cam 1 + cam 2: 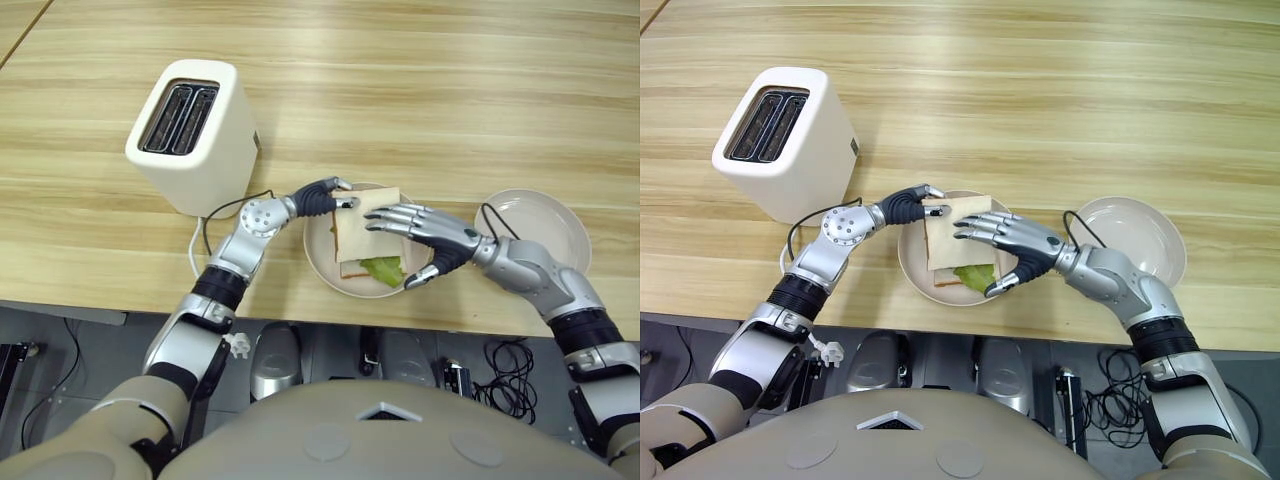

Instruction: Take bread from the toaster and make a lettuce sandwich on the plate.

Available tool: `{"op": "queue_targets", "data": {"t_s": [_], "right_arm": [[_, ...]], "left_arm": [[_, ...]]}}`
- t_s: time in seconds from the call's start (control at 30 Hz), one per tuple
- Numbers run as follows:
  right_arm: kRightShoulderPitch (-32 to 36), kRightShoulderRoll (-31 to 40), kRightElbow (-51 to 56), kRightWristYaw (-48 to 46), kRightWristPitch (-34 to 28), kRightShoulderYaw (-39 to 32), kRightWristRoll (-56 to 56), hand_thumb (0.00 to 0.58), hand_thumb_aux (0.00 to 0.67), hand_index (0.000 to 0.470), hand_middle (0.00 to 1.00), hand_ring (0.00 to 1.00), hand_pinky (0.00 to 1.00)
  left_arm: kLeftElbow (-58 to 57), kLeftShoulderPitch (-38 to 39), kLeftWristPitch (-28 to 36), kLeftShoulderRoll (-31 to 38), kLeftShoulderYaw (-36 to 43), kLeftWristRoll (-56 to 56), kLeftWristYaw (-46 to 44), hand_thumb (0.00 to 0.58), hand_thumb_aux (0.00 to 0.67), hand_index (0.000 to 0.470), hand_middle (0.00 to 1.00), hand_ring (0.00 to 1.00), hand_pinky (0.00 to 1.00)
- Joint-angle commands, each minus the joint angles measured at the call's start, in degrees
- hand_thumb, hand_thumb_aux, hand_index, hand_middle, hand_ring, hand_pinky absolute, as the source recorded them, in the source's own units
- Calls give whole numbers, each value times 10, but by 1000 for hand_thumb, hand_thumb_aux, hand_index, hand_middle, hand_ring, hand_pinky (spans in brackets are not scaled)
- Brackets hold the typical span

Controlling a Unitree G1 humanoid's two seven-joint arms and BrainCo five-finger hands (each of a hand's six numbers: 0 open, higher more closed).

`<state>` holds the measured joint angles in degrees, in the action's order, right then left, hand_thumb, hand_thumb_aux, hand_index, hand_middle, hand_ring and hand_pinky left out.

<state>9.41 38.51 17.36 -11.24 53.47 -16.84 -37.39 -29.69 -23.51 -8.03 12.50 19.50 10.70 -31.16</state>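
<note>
A light wooden table (450,90) with long plank grain running from side to side spans most of the scene. A dark seam (25,35) cuts slantwise across its far left corner. On the right, near the front edge, 1 round cream dish (552,212) lies flat on the wood, its rim raised. Below the table edge is grey floor (100,350). On it to the right lies a tangle of black cables (510,365), with 1 small black box (455,378) just beside it. Another dark device (12,362) sits at the far left edge.
</note>
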Motion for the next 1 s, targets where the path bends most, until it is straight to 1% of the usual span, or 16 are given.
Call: {"op": "queue_targets", "data": {"t_s": [0.03, 0.13, 0.27, 0.3, 0.33, 0.37, 0.4, 0.43, 0.63, 0.77, 0.9, 1.0], "right_arm": [[-6, 0, -8, -22, -34, -33, -48, 0, 0, 0, 0, 0, 0], [-10, 3, -14, -42, -50, -47, -51, 0, 0, 0, 0, 0, 0], [-29, 20, -28, -111, -89, -69, -30, 0, 0, 0, 0, 0, 0], [-34, 24, -32, -128, -100, -73, -25, 0, 0, 0, 0, 0, 0], [-39, 28, -37, -141, -110, -76, -23, 0, 0, 0, 0, 0, 0], [-41, 31, -41, -151, -117, -77, -21, 0, 0, 0, 0, 0, 0], [-43, 32, -46, -158, -123, -79, -19, 0, 0, 0, 0, 0, 0], [-44, 34, -52, -162, -129, -79, -20, 0, 0, 0, 0, 0, 0], [-37, 33, -61, -155, -147, -82, -31, 0, 0, 0, 0, 0, 0], [-27, 25, -58, -123, -154, -77, -42, 0, 0, 0, 0, 0, 0], [-21, 23, -53, -99, -152, -76, -52, 0, 0, 0, 0, 0, 0], [-14, 17, -49, -65, -152, -71, -66, 0, 0, 0, 0, 0, 0]], "left_arm": [[-19, 0, -4, -5, 9, 6, -8, 580, 670, 460, 1000, 1000, 1000], [-30, -2, -5, -8, 10, 6, -11, 580, 670, 460, 1000, 1000, 1000], [-35, -9, -13, -7, 7, 22, 19, 580, 670, 460, 1000, 1000, 1000], [-35, -12, -15, -6, 4, 28, 29, 580, 654, 449, 1000, 1000, 1000], [-34, -15, -17, -4, 1, 33, 40, 540, 494, 339, 910, 910, 910], [-34, -17, -19, -3, 1, 38, 45, 438, 339, 233, 110, 110, 110], [-32, -18, -20, -2, 1, 44, 52, 128, 79, 54, 0, 0, 0], [-27, -17, -22, 2, 5, 61, 71, 0, 0, 0, 0, 0, 0], [58, 12, -16, 21, 10, 141, 157, 0, 0, 0, 0, 0, 0], [147, 49, 1, 23, -18, 154, 207, 0, 0, 0, 0, 0, 0], [232, 83, 23, 26, -41, 150, 223, 0, 0, 0, 0, 0, 0], [280, 98, 35, 30, -53, 154, 231, 0, 0, 0, 0, 0, 0]]}}
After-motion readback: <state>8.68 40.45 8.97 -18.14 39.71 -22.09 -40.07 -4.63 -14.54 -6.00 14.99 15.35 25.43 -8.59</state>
